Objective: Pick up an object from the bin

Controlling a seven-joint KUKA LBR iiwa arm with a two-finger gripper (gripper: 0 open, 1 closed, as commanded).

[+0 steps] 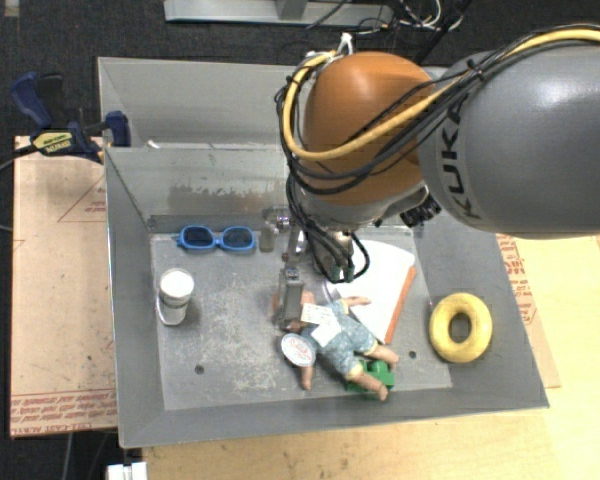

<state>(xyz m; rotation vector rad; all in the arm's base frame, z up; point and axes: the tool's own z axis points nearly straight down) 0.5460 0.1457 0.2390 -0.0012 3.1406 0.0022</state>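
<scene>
My gripper (288, 310) hangs below the orange wrist cover, low over the bin floor near the middle. Just right of it and touching or almost touching lies a small doll (345, 343) in a pale blue patterned dress, stretched slantwise toward the front. A round white disc with a red rim (298, 349) sits right in front of the gripper, against the doll. A green piece (378, 373) peeks out from under the doll's lower end. Nothing shows between the gripper's tips.
Blue sunglasses (217, 238) lie by the back wall at the left. A small white-capped jar (175, 296) stands at the left. A white sheet with an orange edge (385, 283) lies right of the gripper. A yellow ring (461, 326) rests on the right slope.
</scene>
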